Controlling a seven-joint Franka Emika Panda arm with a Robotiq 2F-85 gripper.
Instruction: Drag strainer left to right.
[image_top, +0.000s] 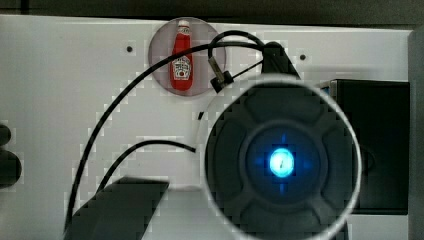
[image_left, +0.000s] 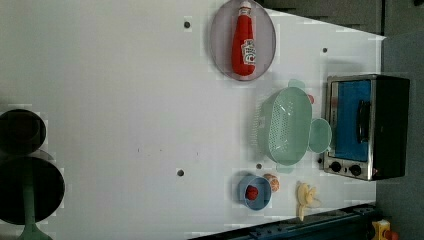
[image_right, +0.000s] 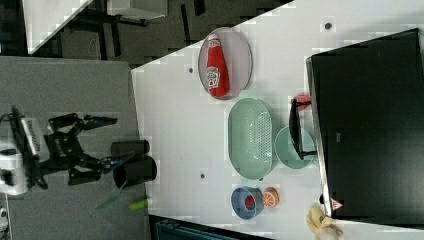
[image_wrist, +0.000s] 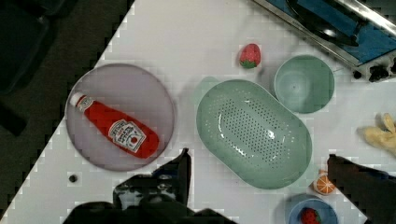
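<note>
The end effector (image_wrist: 257, 163) hangs above the bench (image_left: 125, 100) with its two fingers spread wide and nothing between them — in the wrist view the strainer (image_wrist: 253, 132) lies between and beyond the dark fingertips, well below them. So this looks like the approach step: the strainer is untouched and not yet engaged. It sits upright on the bench, just beside the bowl (image_wrist: 303, 83), which stands between it and the toaster oven (image_left: 365, 127); a plate (image_wrist: 120, 116) with a ketchup bottle (image_wrist: 115, 132) lies near its other side, and a strawberry (image_wrist: 250, 55) rests close to its rim. The next move likely calls for a descent onto the strainer's rim or wall, hooking or pinching it — then a steady sideways pull that keeps clear of the plate and bowl.
</note>
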